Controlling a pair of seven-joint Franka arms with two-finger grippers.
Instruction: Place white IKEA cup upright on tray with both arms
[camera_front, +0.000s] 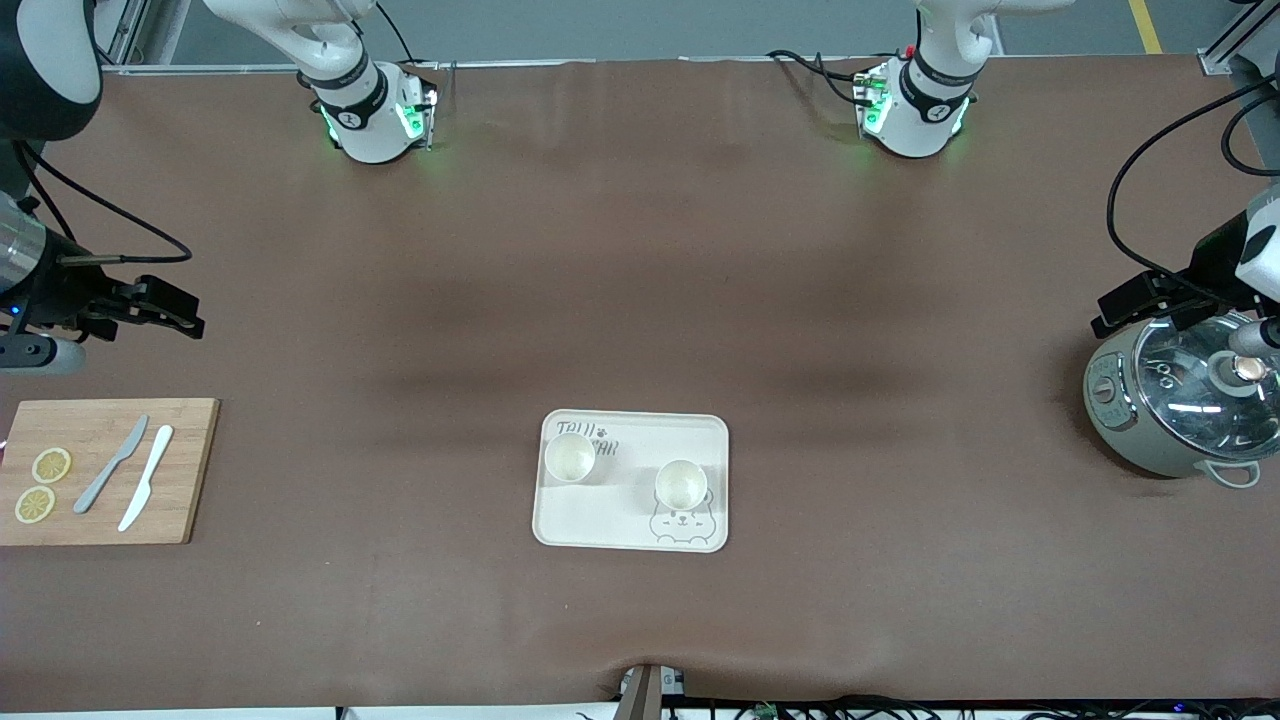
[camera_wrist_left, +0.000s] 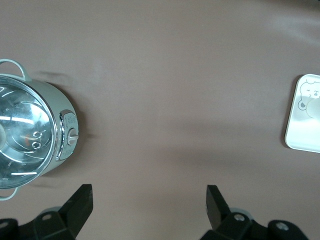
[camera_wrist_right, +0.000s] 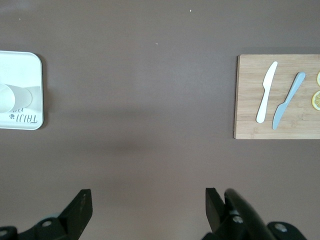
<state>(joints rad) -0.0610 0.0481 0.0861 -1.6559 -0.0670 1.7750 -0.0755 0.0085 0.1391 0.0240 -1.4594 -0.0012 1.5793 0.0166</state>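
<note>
The cream tray (camera_front: 590, 515) with bear print lies at the table's middle, near the front camera. Two white cups stand upright on it: one (camera_front: 570, 457) by the lettering, one (camera_front: 681, 484) above the bear face. My right gripper (camera_front: 190, 320) hangs open and empty above the table at the right arm's end, over bare mat by the cutting board; its wrist view (camera_wrist_right: 148, 196) shows the tray's edge (camera_wrist_right: 27, 70) and part of a cup (camera_wrist_right: 7, 97). My left gripper (camera_front: 1108, 320) hangs open and empty beside the cooker; its wrist view (camera_wrist_left: 149, 192) shows the tray's corner (camera_wrist_left: 300, 137).
A wooden cutting board (camera_front: 185, 470) with a grey knife (camera_front: 112, 464), a white knife (camera_front: 146, 490) and two lemon slices (camera_front: 50, 465) lies at the right arm's end. A grey-green cooker (camera_front: 1180, 410) with a glass lid stands at the left arm's end.
</note>
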